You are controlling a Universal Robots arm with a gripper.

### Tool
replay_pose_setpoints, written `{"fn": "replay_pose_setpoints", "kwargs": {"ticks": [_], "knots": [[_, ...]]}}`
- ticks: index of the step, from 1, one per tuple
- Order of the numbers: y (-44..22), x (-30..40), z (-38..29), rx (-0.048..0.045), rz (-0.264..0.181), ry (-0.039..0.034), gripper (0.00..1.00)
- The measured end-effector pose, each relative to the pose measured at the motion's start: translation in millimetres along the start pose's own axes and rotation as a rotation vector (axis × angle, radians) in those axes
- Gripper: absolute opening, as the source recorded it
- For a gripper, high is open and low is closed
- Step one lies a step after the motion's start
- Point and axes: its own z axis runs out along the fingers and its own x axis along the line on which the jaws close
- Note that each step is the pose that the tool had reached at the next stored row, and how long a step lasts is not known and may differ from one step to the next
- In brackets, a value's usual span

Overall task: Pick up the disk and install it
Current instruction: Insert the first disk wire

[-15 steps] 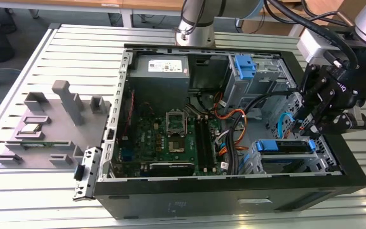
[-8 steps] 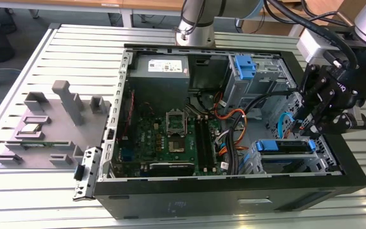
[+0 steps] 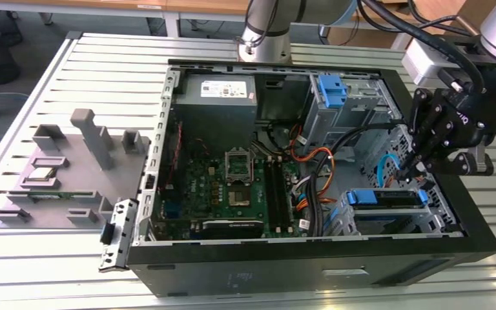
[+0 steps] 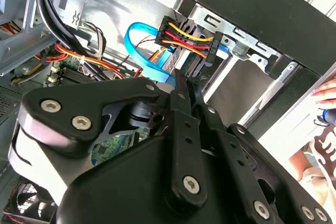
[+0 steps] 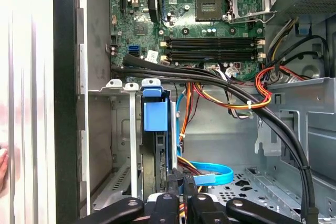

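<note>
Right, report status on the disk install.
Hand low in the case, at the drive bay. Disk sits in that bay. Power wires and blue cable crowd the hand.

The disk (image 3: 386,197), edged with blue rails, sits slotted in a metal bay (image 3: 348,218) at the exterior view's lower right.
</note>
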Motion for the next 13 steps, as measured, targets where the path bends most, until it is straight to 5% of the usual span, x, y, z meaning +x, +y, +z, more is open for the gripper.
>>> {"fn": "replay_pose_setpoints", "kwargs": {"ticks": [9, 13], "knots": [[0.8, 0.1, 0.1, 0.0008, -0.001, 0.0000, 0.16], [2.5, 0.8, 0.7, 0.0200, -0.008, -0.0004, 0.16]]}}
